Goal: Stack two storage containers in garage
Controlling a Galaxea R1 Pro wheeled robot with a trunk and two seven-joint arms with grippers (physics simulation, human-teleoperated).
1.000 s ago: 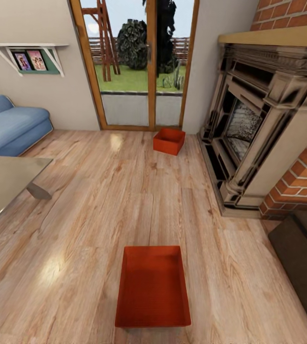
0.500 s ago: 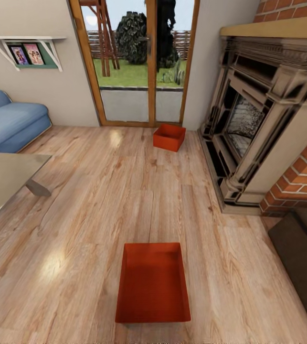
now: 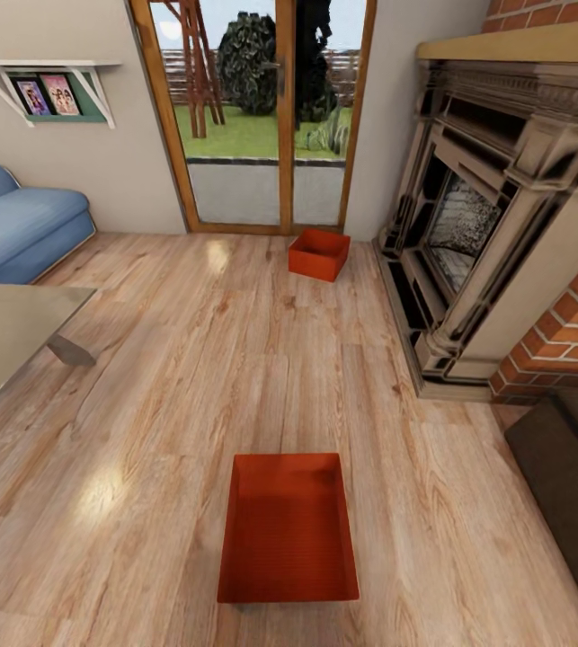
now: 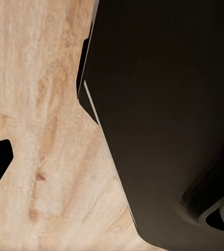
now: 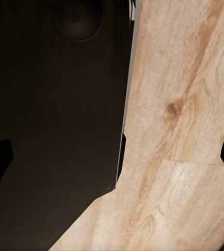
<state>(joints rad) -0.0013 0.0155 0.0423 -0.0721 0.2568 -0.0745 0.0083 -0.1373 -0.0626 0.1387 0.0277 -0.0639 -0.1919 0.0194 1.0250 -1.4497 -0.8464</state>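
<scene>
Nearby, container (image 3: 288,530) w/ open plank floor (image 3: 190,359) all round.

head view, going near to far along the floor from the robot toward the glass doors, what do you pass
near storage container → bare stretch of wood plank floor → far storage container → wood-framed glass doors → garden lawn outside
</scene>
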